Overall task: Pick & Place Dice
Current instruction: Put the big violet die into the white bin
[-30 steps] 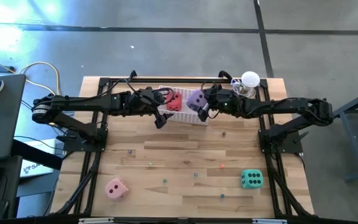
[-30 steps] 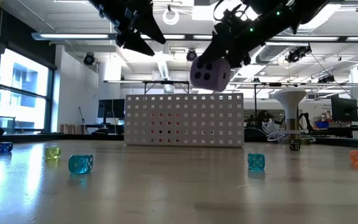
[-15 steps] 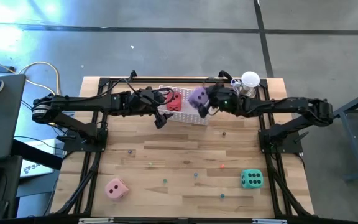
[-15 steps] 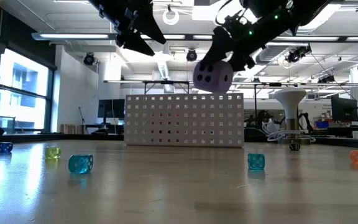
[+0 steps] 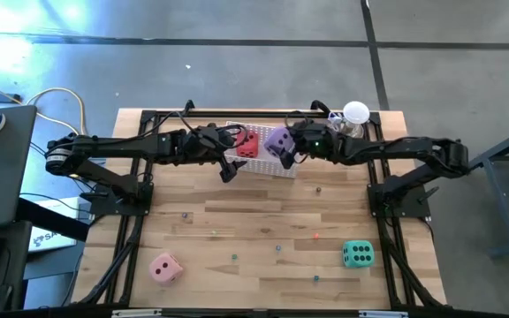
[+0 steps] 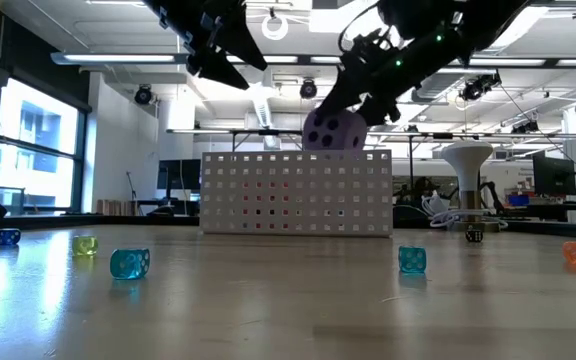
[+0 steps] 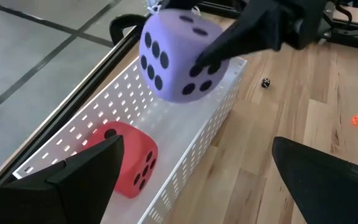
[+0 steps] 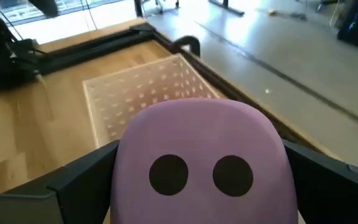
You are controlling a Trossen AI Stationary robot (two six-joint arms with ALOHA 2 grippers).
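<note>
Four big dice are in view, namely one red die (image 5: 247, 144), one purple die (image 5: 277, 140), one green die (image 5: 357, 254) and one pink die (image 5: 164, 267), along with one white basket (image 5: 283, 167), two arms, and several tiny dice scattered on the table (image 5: 237, 208).

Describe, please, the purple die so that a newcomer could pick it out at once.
Start at the white perforated basket at the table's far edge. Just above its right end, the right gripper holds the purple die. It is the only die off the table; the red die lies inside the basket.
</note>
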